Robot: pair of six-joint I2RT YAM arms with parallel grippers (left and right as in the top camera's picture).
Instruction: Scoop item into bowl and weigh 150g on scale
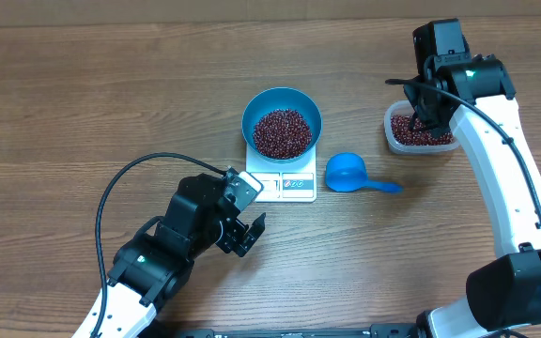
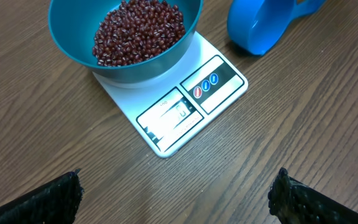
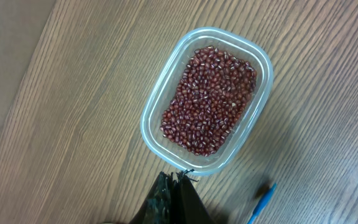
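My left gripper (image 2: 176, 208) hangs wide apart and empty, the flat white square scale (image 2: 166, 118) just ahead carrying the deep blue bowl (image 2: 67, 37) of dark red-brown beans (image 2: 138, 31). My right gripper (image 3: 174, 190), clenched on nothing, hovers by the rim of the clear plastic tub (image 3: 149, 118).

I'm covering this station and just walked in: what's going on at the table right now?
A bean-weighing job is under way. The blue bowl sits on the white scale with a heap of red-brown beans in it. The blue scoop lies on the table just right of the scale, with nothing holding it. The right gripper hangs shut and empty above the clear plastic tub, which holds more beans. The left gripper is open and empty near the scale.
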